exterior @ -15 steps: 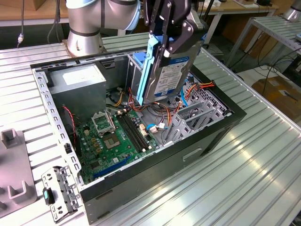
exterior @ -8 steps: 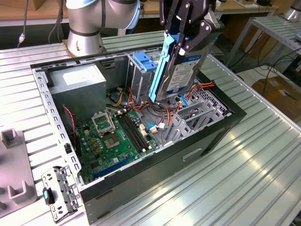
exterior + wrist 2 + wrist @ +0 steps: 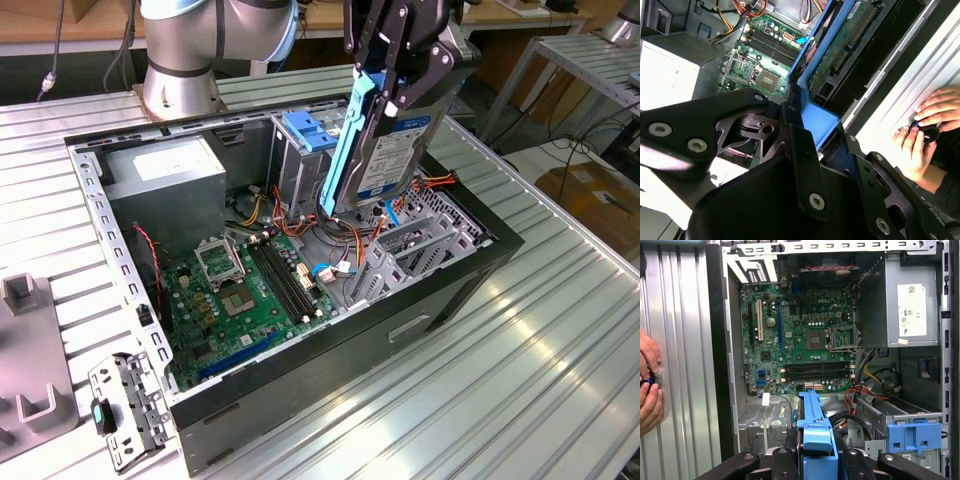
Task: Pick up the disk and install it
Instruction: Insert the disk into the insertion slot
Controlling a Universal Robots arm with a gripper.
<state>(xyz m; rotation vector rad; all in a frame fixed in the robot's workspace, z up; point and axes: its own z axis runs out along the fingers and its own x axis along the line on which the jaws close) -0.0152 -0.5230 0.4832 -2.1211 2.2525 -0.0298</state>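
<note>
I see jaws clamped on dark rectangular disk in bright blue plastic carrier (image 3: 392, 150), held on edge above open black computer case (image 3: 450, 290) on ribbed metal desk (image 3: 540, 380).

Open PC case (image 3: 330, 370) w/ mobo (image 3: 240, 290), PSU (image 3: 165, 180), on slatted table (image 3: 520, 380).

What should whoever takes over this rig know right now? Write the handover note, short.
The claw: shut on the flat dark disk in its bright blue plastic carrier.
Disk: held on edge over the open black computer case, its lower end near the cables beside the tall grey cage.
Done: pick-up.
Left: disk not yet installed.
Note: a person's hand is on the table beside the case.
</note>
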